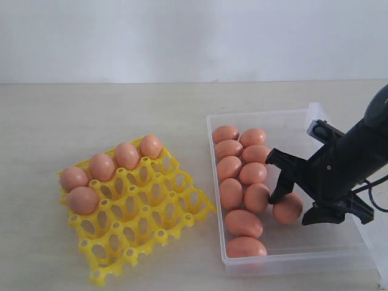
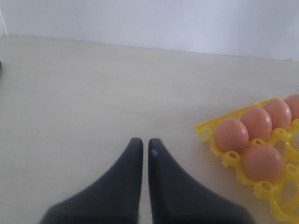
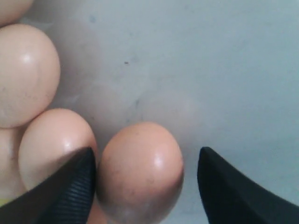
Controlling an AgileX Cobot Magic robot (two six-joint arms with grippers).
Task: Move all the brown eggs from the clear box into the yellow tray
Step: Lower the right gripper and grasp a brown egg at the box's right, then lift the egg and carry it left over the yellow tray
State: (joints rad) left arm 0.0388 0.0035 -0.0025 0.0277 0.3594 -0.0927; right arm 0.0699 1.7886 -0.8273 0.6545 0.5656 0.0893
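Brown eggs [image 1: 253, 173] — smooth, pinkish-tan, faintly speckled — lie in the clear box [image 1: 315, 259]; right gripper [image 1: 291, 210] spread wide astride one, left gripper [image 2: 145, 141] pinched closed.

Bright, diffuse light washes the pale bench [image 1: 91, 115]; shadows fall faint, brown eggs [image 3: 140, 172] carry small glints, near fingers [image 2: 117, 191] blur.

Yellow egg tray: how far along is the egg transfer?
Done: five brown eggs sit in the yellow plastic grid tray. In hand: the right claw is open astride one egg in the clear plastic box, not gripping. Left: about eleven eggs remain boxed.
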